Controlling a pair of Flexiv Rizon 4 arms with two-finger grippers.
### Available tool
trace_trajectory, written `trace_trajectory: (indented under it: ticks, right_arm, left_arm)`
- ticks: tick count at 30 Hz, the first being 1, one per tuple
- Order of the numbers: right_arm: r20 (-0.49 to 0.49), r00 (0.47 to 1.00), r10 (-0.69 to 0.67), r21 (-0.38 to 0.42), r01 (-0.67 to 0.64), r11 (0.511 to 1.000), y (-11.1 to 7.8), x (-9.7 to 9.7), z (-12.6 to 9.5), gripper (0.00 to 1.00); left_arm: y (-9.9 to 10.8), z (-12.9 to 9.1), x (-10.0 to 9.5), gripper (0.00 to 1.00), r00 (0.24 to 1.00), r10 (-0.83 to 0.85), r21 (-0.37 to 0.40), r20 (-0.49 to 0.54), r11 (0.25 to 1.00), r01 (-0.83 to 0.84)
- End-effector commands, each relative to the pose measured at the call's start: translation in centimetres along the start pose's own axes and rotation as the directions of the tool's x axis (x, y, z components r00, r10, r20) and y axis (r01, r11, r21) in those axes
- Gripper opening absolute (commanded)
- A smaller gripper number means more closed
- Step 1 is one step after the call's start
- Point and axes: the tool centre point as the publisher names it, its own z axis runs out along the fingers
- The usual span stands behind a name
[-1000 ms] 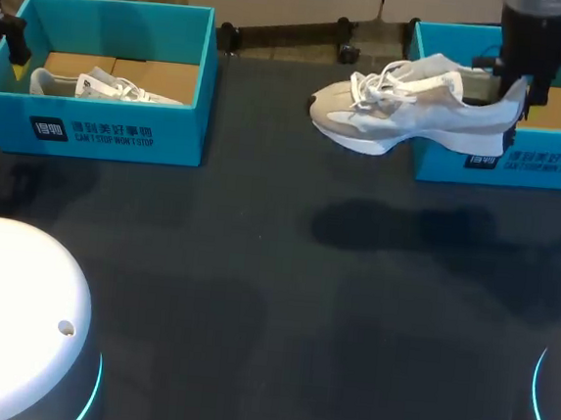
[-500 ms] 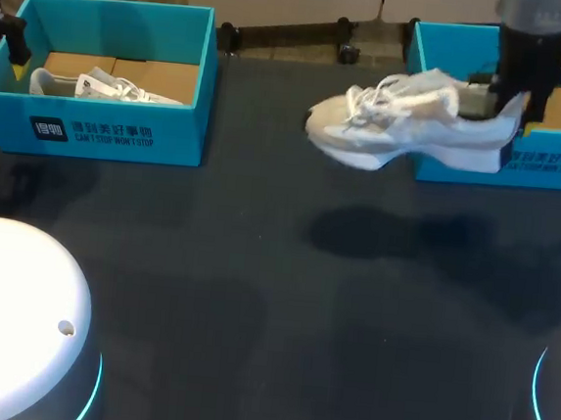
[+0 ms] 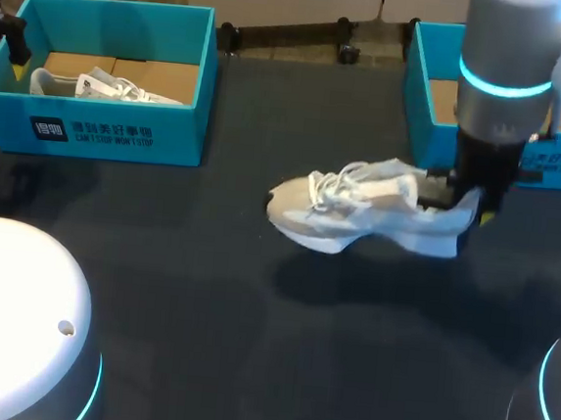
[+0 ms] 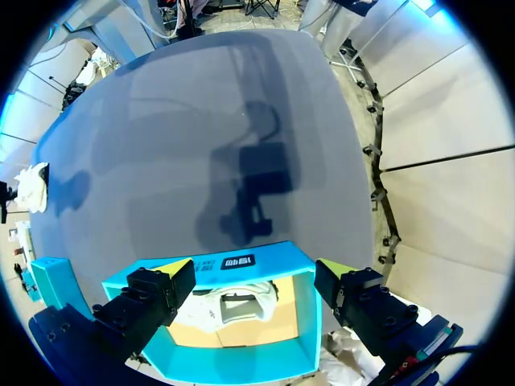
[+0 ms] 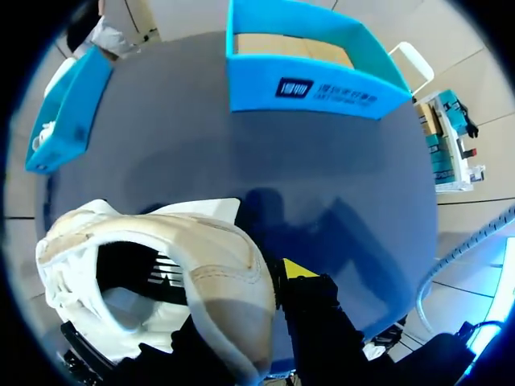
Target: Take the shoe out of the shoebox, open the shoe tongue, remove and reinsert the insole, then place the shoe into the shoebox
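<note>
A white and beige shoe (image 3: pixel 359 213) hangs just above the dark table, toe pointing left, in front of the right blue shoebox (image 3: pixel 419 104). My right gripper (image 3: pixel 465 201) is shut on its heel. In the right wrist view the heel wall (image 5: pixel 229 281) sits between the fingers, and one yellow fingertip (image 5: pixel 298 268) shows outside it. My left gripper (image 4: pixel 253 273) stands open over the left end of the left blue shoebox (image 4: pixel 233 261), where a second white shoe (image 4: pixel 241 299) lies. In the head view it sits at that box's left end (image 3: pixel 15 44).
The left shoebox (image 3: pixel 110 131) holds the other shoe (image 3: pixel 105 85) on brown cardboard. White round robot bases fill the near left corner (image 3: pixel 15 324) and the near right corner (image 3: pixel 558 411). Dark table (image 3: pixel 207 263) stretches between the boxes.
My right arm has carried the shoe out of the right shoebox, toward the front and left, and lowered it close to the table. The left arm has not moved.
</note>
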Motion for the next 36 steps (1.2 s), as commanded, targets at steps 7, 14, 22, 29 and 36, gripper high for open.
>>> trace_trajectory:
  ticks: [7,14,22,29,36]
  right_arm:
    - [-0.059,0.998,-0.01,-0.005,0.01,1.0,-0.9,0.2,1.5,0.0]
    - [-0.059,0.998,-0.01,-0.005,0.01,1.0,-0.9,0.2,1.5,0.0]
    - [0.0,1.0,-0.027,0.021,0.027,0.999,-2.5,2.1,2.9,0.0]
    - [0.0,1.0,-0.029,0.037,0.029,0.999,-4.2,3.3,5.5,0.0]
    - [-0.012,0.999,-0.033,0.049,0.034,0.998,-5.4,4.2,7.1,0.0]
  left_arm:
    - [-0.1,0.0,0.0,1.0,1.0,0.001,-0.001,-0.002,1.0,-0.001]
    - [-0.1,0.0,0.0,1.0,1.0,0.001,-0.001,-0.002,1.0,-0.001]
    - [-0.1,0.0,0.0,1.0,1.0,0.001,-0.001,-0.002,1.0,-0.001]
    - [-0.1,0.0,0.0,1.0,1.0,0.001,-0.001,-0.002,1.0,-0.001]
    - [-0.1,0.0,0.0,1.0,1.0,0.001,-0.001,-0.002,1.0,-0.001]
